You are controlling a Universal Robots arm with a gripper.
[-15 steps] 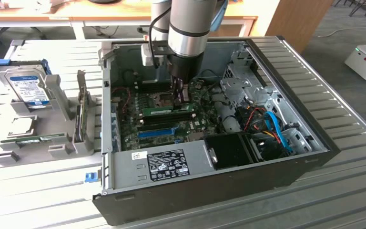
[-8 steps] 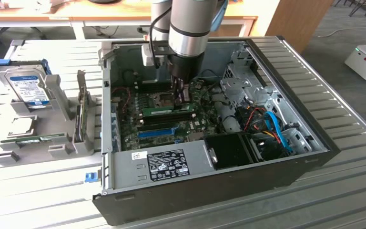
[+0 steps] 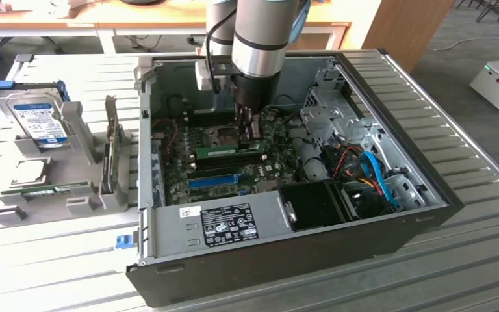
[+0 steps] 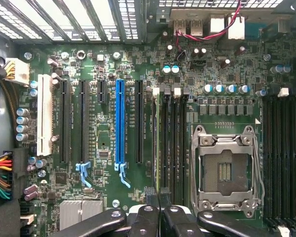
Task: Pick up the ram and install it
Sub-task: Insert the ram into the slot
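Exterior view overlooks the open case; wrist view (close) faces its motherboard.

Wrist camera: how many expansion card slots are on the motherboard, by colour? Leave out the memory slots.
White slot: 1
Blue slot: 1
Black slots, one of them short: 4
Total: 6

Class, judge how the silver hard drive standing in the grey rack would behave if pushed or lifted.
The hard drive looks like a rigid metal-cased block, so it is probably stiff and heavy for its size. Standing on edge in the grey rack, it might tip if shoved sideways.
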